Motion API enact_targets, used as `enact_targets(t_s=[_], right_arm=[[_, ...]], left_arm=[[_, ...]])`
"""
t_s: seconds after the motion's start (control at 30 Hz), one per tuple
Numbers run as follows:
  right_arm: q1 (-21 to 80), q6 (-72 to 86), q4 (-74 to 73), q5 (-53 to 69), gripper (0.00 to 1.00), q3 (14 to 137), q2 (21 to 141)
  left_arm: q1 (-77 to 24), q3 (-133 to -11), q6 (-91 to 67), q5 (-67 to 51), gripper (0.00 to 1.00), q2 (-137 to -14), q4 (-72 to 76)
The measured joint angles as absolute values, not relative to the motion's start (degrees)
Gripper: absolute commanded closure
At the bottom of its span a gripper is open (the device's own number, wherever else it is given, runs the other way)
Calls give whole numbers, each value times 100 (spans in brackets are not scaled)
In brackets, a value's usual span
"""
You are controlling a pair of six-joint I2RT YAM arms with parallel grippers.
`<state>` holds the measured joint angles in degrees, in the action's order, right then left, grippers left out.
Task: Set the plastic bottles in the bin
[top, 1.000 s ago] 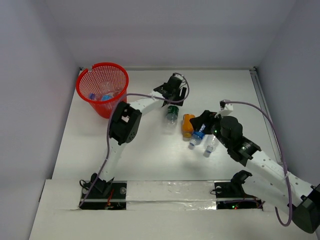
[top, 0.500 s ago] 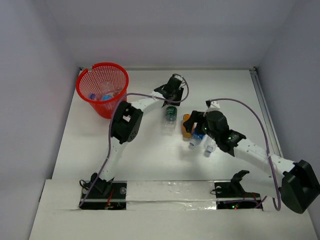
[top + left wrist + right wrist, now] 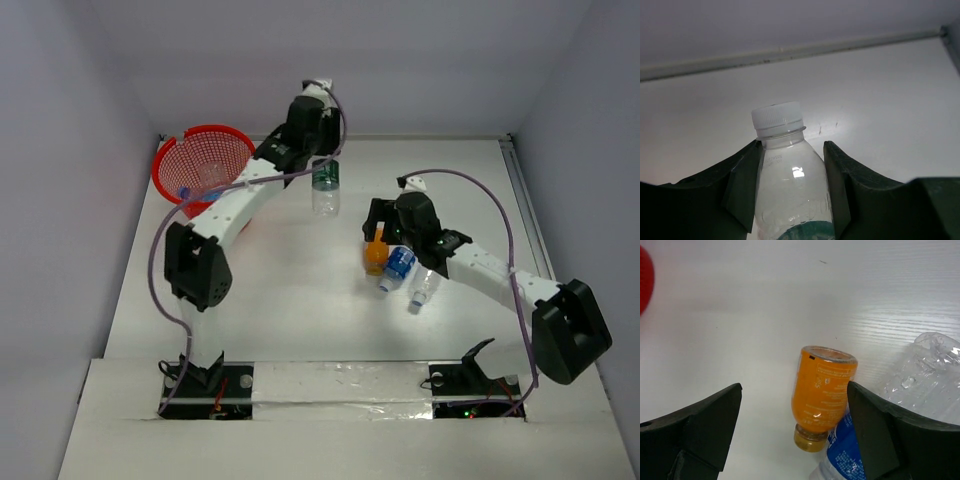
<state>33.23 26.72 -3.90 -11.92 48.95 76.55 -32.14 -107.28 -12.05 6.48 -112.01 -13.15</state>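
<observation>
Right side first. My right claw [image 3: 794, 386] is spread wide and gripping nothing, hovering over the orange bottle [image 3: 821, 395], which lies flat on the table [image 3: 300, 300]. Risk: the blue-label bottle [image 3: 842, 455] touches its cap end and the clear crumpled bottle [image 3: 927, 375] sits just beside that. If I close off-centre I pinch two at once, or nudge the orange one and it rolls. All are round and smooth, so a glancing finger probably sends them off. There's clear room on the orange bottle's free side only.

Left side. My left claw [image 3: 792, 145] is clamped on the green-label bottle [image 3: 790, 185], fingers on the shoulder just under the white cap [image 3: 777, 119], lifted off the table. It's a narrow, slick spot to hold, so a fast swing could let it slip or pivot.

Far left: the bin [image 3: 210, 130] has a few bottles inside. The green-label bottle hangs to its right, not over the opening, so letting go here misses. My own left arm link and cable cross the bin's near-right side; clipping the rim could tip it.
</observation>
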Motion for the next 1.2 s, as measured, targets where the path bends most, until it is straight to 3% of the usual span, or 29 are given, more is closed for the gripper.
enact_targets(t_s=[0.23,0.53,0.7,1.03,1.2], right_arm=[[3256,2480,-633,-1258,8,5288,8486],[3256,2414,-799,-1243,8,5546,9074],[3256,2412,-790,-1146,15,5743,9415],[3256,2412,-786,-788,18,5881,9754],[3256,2403,-762,-637,33,5883,9808]], left_arm=[[-2596,-10645,-1253,849,74,-9714,-1214],[-1197,-9592,-1406,1623,73,-8335,-794],[-880,-9330,-1372,2165,73,-8189,-478],[-436,-8818,-945,3120,73,-8259,338],[-401,-8739,-502,3688,73,-8641,1017]])
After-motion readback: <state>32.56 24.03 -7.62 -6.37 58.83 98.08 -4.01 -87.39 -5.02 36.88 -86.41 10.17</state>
